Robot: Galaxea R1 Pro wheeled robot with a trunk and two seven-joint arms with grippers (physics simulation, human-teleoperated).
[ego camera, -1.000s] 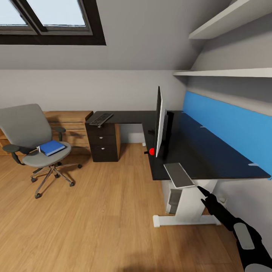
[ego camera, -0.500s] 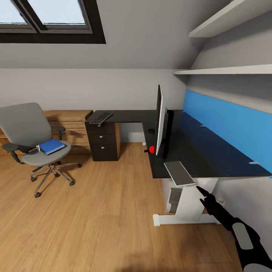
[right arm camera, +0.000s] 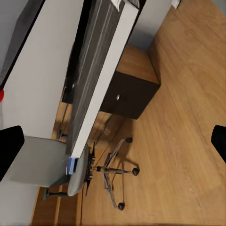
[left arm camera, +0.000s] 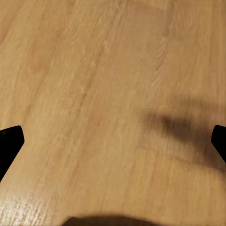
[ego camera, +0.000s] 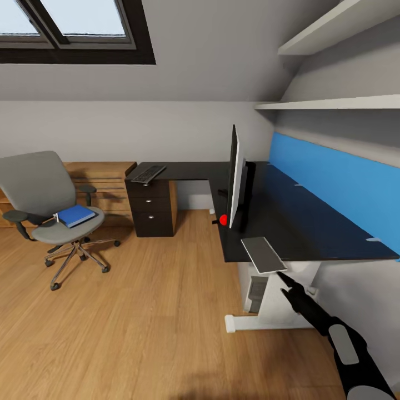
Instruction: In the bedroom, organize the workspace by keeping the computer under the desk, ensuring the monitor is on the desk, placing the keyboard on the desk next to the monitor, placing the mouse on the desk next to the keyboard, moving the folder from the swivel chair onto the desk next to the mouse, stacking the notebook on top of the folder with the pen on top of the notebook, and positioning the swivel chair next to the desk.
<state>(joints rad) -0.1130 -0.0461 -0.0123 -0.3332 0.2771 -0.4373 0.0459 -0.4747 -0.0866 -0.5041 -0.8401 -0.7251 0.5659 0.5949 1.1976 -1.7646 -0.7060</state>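
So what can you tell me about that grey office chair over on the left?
The swivel chair has a grey padded seat and a tall grey backrest, black armrests and a chrome star base on dark casters. It stands upright on the wooden floor, apart from the desk, in front of a light-wood dresser. A bright-blue folder lies flat on its seat, with a thin pale pen beside it. Nothing else touches the chair.

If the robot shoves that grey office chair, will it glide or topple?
The grey padded swivel chair probably glides: its chrome five-star base rides on casters over smooth wood flooring. The seat may also swivel, and the blue folder lying loose on it might slide.
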